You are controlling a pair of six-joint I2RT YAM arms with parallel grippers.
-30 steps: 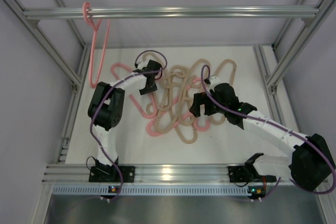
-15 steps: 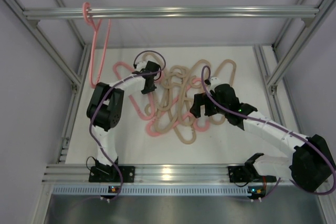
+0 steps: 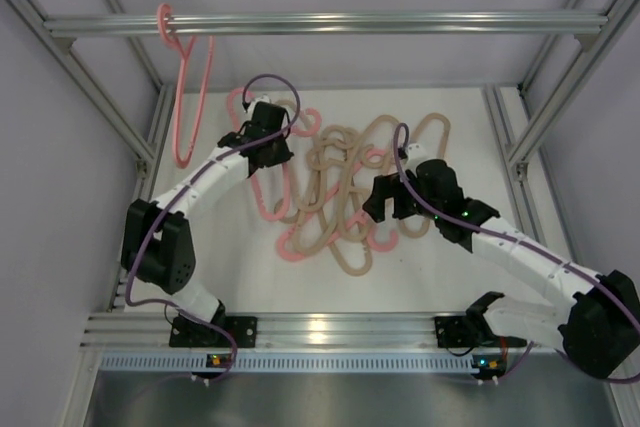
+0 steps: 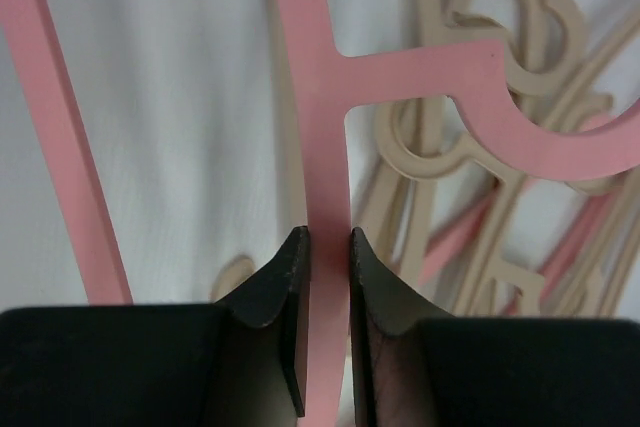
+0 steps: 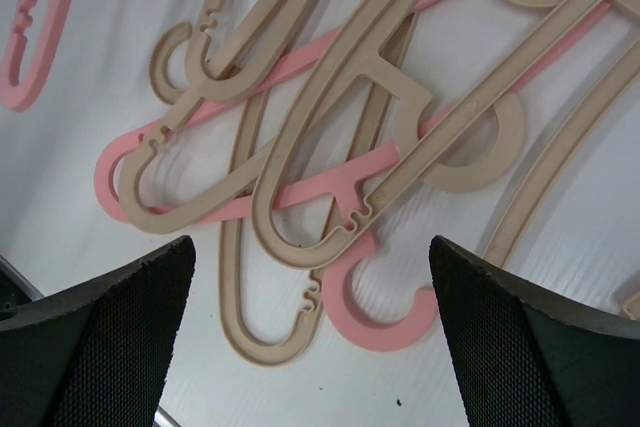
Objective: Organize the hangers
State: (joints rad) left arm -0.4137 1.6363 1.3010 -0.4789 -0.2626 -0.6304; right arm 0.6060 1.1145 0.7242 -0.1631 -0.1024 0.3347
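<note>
1. Left gripper [image 4: 327, 247]: jaws drawn narrow and clamped on the flat straight strip of a pink hanger [image 4: 322, 97], just below where its hook branches off. The fingers [image 4: 275, 292] sit flush on both sides, and the grip looks square.
2. Held pink hanger: already lifted, in the air above the left edge of the heap on the table [image 3: 450, 277]. Its hook curves over the nearest beige hangers [image 4: 520, 37]. I would raise it further, slowly and straight up, then draw it left, so the hook does not snag a neighbour.
3. Heap of hangers [image 3: 340, 177]: beige and pink, flat in mid-table, crossed and interlocked. Watch whether any beige piece rises with the pink one; if it does, stop and shake it loose low down.
4. Right gripper [image 5: 310, 257]: fingers spread wide, holding nothing, poised above the right half of the heap. It is well placed to pin a beige hanger down if the tangle lifts.
5. Silver bar [image 3: 400, 23]: overhead at the back, with one pink hanger [image 3: 180, 97] hung near its left end. The free length beside that hanger is the likely destination, hook turned to face the bar.
</note>
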